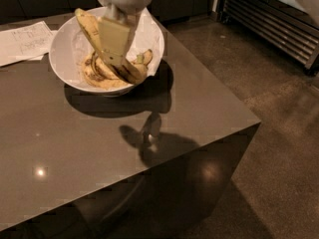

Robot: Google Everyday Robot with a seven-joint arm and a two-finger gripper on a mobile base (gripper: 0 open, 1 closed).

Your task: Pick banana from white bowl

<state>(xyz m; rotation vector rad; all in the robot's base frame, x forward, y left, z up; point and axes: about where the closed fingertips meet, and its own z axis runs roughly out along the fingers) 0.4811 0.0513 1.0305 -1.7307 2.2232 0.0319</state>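
The white bowl (pixel 61 54) stands on the far left part of the dark table (pixel 89 153), lined with crinkled white paper. My gripper (pixel 115 46) hangs over the bowl from above, its cream fingers (pixel 113 36) shut on the long yellow banana (pixel 87 26). The banana is tilted, its upper end raised above the bowl's rim at the left and its lower end still down among the other fruit. Shorter, browner spotted bananas (pixel 102 76) lie in the bottom of the bowl.
White written-on paper sheets (pixel 22 41) lie on the table left of the bowl. The table's right edge and front corner (pixel 256 121) drop to a speckled floor. A dark metal rack (pixel 279 24) stands at the back right.
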